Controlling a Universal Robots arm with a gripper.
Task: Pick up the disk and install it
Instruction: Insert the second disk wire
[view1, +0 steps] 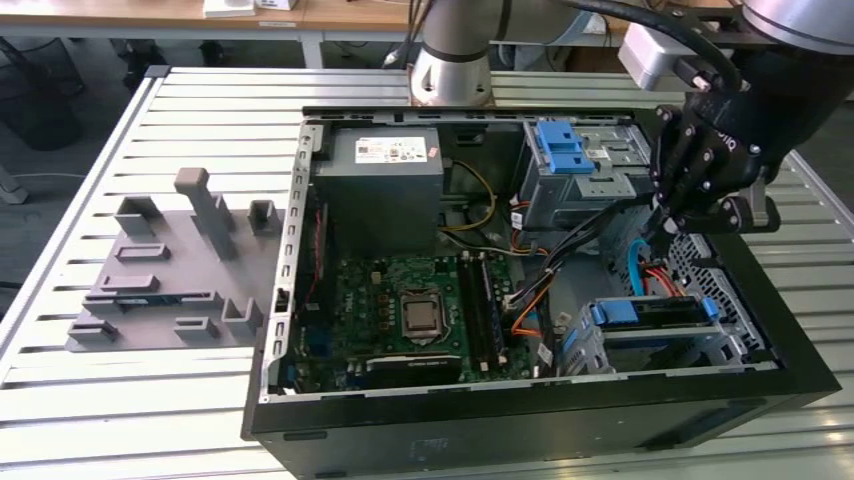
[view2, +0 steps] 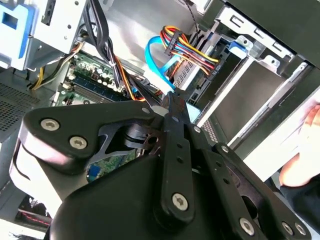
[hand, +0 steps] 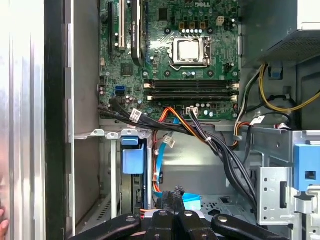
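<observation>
The open computer case lies on its side on a slatted metal table, with the gripper hanging over the case's edge on the exterior view's right. Inside, the green circuit board lies well away from the gripper. The disk sits in its bay just below the gripper, apart from it. In the first wrist view the gripper's fingers look pressed together, holding nothing.

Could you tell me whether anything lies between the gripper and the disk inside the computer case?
Yes. The gripper hangs over the case, and a blue cable with red wires beside it crosses the gap above the disk, which sits in its bay on the exterior view's right. Nothing else visible stands between them.
</observation>
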